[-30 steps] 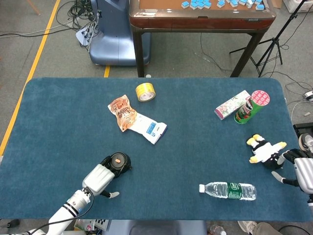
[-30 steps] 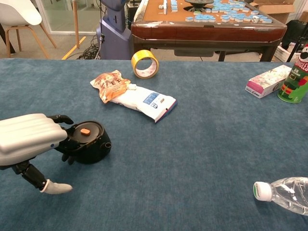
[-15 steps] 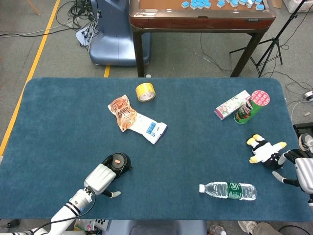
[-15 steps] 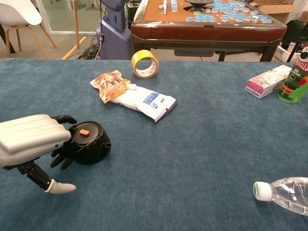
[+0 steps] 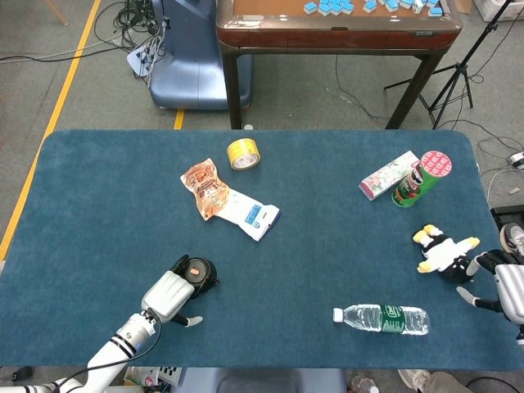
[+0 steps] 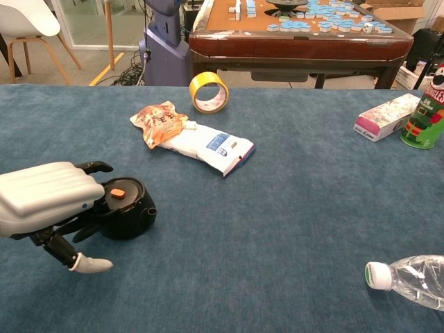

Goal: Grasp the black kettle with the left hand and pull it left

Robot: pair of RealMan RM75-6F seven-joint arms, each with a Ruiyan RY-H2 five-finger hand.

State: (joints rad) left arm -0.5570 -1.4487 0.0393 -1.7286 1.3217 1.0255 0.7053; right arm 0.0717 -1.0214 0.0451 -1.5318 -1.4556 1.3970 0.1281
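Note:
The black kettle [image 5: 196, 271] [image 6: 127, 209] is small and round, with an orange knob on its lid, and it stands near the table's front left. My left hand [image 5: 168, 292] [image 6: 50, 199] grips it from the left, dark fingers curled at its side and the thumb stretched out below. At the right edge my right hand [image 5: 508, 288] hovers with its fingers spread and nothing in it. The chest view does not show the right hand.
Behind the kettle lie an orange snack pouch [image 5: 204, 185], a white packet [image 5: 250, 214] and a yellow tape roll [image 5: 242, 153]. A water bottle [image 5: 381, 318] lies at the front right, with a plush toy [image 5: 443, 251], a green can [image 5: 421, 178] and a pink box [image 5: 387, 174] beyond.
My left hand has drawn the kettle a short way left and toward the front edge. The right hand has not moved.

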